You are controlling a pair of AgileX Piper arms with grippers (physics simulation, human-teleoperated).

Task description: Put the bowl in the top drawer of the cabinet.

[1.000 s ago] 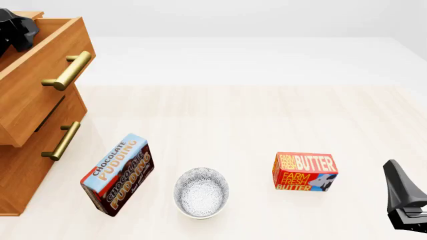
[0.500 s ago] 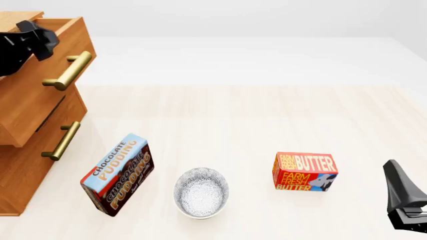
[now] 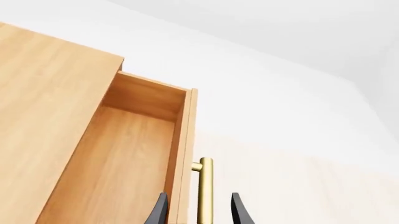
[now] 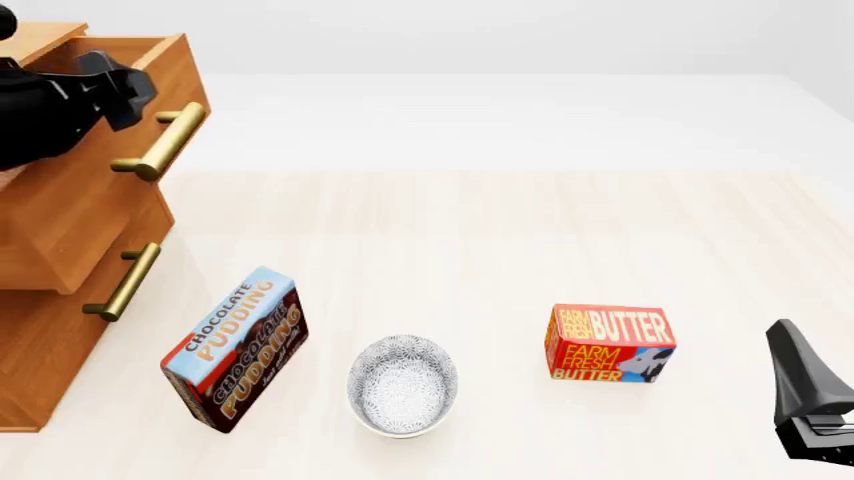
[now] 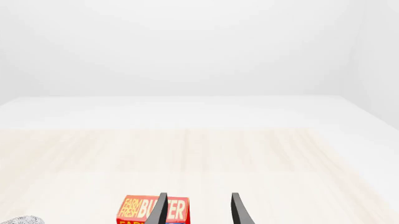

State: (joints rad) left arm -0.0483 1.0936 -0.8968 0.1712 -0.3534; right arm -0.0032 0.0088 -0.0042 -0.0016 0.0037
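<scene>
The bowl (image 4: pixel 403 385), white with fine grey speckles, sits empty on the table near the front edge; a sliver of the bowl (image 5: pixel 17 220) shows in the right wrist view. At the left stands the cabinet (image 4: pixel 47 345) with its top drawer (image 4: pixel 80 205) pulled partly out. My left gripper (image 4: pixel 131 92) is at that drawer's upper front edge. In the left wrist view the left gripper (image 3: pixel 199 212) is open, its fingers (image 3: pixel 240 213) astride the brass handle (image 3: pixel 204 189). The drawer's inside (image 3: pixel 118 158) looks empty. My right gripper (image 4: pixel 790 350) hangs open at the right front, away from everything.
A chocolate pudding box (image 4: pixel 236 348) leans just left of the bowl. A red butter box (image 4: pixel 610 343) stands to the bowl's right, ahead of the right gripper (image 5: pixel 198 210). The lower drawer's handle (image 4: pixel 123 282) is under the open drawer.
The top drawer has slid further out of the cabinet. My left gripper has come forward and to the right with its handle. The right arm, bowl and boxes have not moved.
</scene>
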